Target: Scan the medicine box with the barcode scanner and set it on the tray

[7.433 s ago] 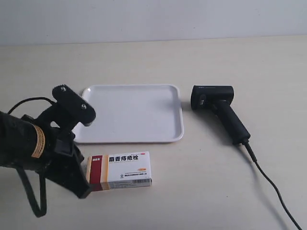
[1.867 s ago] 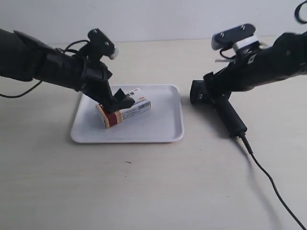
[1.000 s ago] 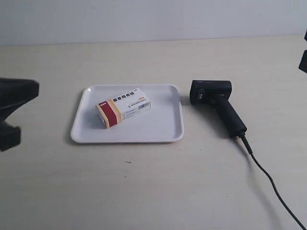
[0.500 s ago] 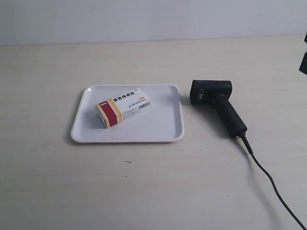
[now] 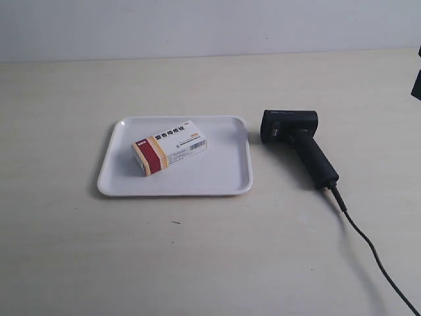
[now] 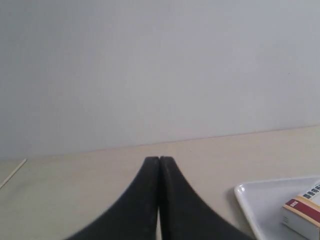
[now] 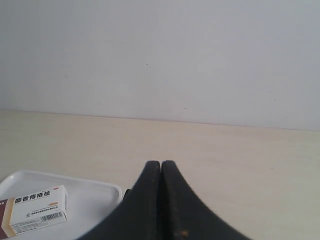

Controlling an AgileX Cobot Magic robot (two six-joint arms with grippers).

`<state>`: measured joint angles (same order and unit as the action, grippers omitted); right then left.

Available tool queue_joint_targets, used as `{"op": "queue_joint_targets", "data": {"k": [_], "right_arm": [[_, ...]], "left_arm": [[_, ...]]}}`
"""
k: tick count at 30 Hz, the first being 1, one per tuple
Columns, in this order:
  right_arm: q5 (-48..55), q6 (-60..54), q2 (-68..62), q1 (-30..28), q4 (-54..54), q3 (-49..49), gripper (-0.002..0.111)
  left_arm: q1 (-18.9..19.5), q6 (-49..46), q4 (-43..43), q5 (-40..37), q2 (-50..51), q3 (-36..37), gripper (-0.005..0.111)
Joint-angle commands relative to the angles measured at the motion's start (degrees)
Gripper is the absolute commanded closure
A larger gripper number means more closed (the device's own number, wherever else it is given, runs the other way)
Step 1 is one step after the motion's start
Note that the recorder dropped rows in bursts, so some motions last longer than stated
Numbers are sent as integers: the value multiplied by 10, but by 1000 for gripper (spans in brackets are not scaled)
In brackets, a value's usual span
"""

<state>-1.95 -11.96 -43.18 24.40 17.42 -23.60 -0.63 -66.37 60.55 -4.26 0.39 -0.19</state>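
The medicine box (image 5: 170, 146) lies flat and slightly askew on the white tray (image 5: 217, 174), toward its left half. The black barcode scanner (image 5: 299, 146) rests on the table just right of the tray, its cable (image 5: 368, 247) trailing to the lower right. Both arms are out of the scene apart from a dark sliver at the exterior view's right edge (image 5: 416, 82). My left gripper (image 6: 159, 159) is shut and empty, with the tray corner (image 6: 250, 197) and the box (image 6: 304, 215) off to one side. My right gripper (image 7: 161, 163) is shut and empty, away from the box (image 7: 36, 209).
A pale wooden tabletop (image 5: 197, 263) stretches round the tray, with a light wall (image 5: 197, 26) behind it. The scanner cable runs across the table's lower right part.
One second ago a dark arm part showed at the exterior view's left edge; it has withdrawn from view. Box, tray and scanner have not moved since then.
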Motion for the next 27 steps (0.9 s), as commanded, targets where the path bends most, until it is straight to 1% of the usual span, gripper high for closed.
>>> {"op": "queue_joint_targets", "data": {"k": [1,2,3,5,6,10,13,15,17,19,27], "right_arm": [[-7,0,5,2,2,3,108],[-7,0,5,2,2,3,108],[-7,0,5,2,2,3,108],[-7,0,5,2,2,3,108],[-7,0,5,2,2,3,108],[-7,0,5,2,2,3,108],[-7,0,5,2,2,3,108],[-7,0,5,2,2,3,108],[-7,0,5,2,2,3,108],[-7,0,5,2,2,3,108],[-7,0,5,2,2,3,108]], "left_arm": [[2,488,-467,-9,-4,2,105],[2,605,-572,-18,-4,2,105],[2,698,-647,-30,-4,2,105],[2,792,-723,-51,-4,2,105],[2,814,-740,-63,-4,2,105],[2,816,-735,-97,-4,2,105],[2,816,-731,-103,-4,2,105],[2,798,-709,-105,-4,2,105],[2,741,-664,-105,-4,2,105],[2,704,-637,-106,-4,2,105],[2,698,-627,-106,-4,2,105]]}}
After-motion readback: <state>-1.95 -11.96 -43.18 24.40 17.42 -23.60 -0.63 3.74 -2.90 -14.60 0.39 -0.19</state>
